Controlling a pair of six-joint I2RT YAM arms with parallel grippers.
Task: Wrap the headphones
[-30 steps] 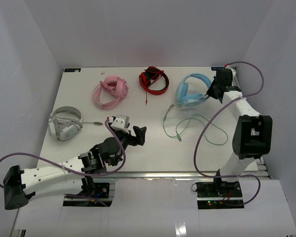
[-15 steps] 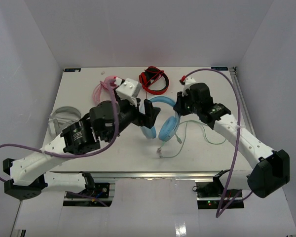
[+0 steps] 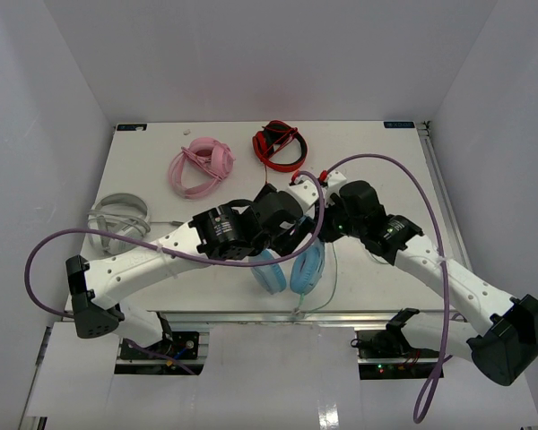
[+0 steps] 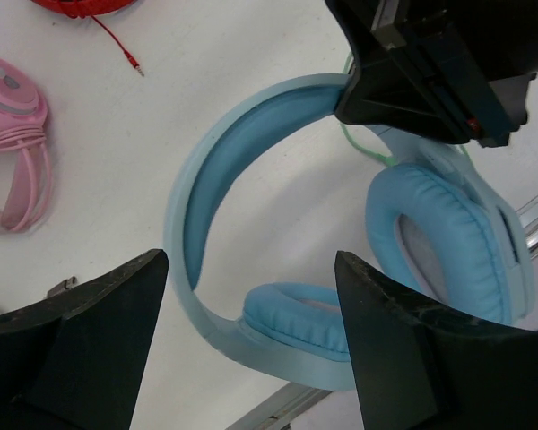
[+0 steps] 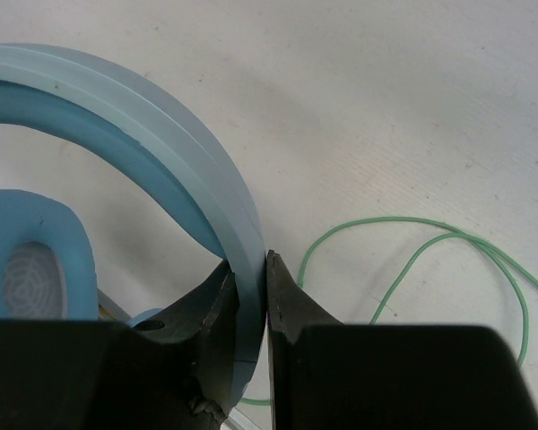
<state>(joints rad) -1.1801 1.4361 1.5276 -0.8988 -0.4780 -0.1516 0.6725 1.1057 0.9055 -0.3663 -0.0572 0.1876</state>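
Left wrist view: the headphones (image 4: 251, 116) are seen held up over the white table (image 4: 206, 54), the headband arched and both padded ear cups turned toward the near rail. The left gripper (image 4: 249, 269) is held above them, its black fingers (image 4: 99, 349) spread wide with nothing between them. The headband's far end is pinched by the right gripper (image 4: 359, 90). A pink headset (image 4: 13, 143) is seen at the left edge.

Right wrist view: the light blue headband is clamped edge-on between the two nearly closed fingers. The pale green cable (image 5: 394, 219) is looped loosely on the table just beside them.

Top view: both arms are brought together over the headphones at the middle of the table, close to its near edge. The pink headset, a red headset (image 3: 280, 146) and a grey-white headset (image 3: 117, 222) are left well apart toward the back and left.
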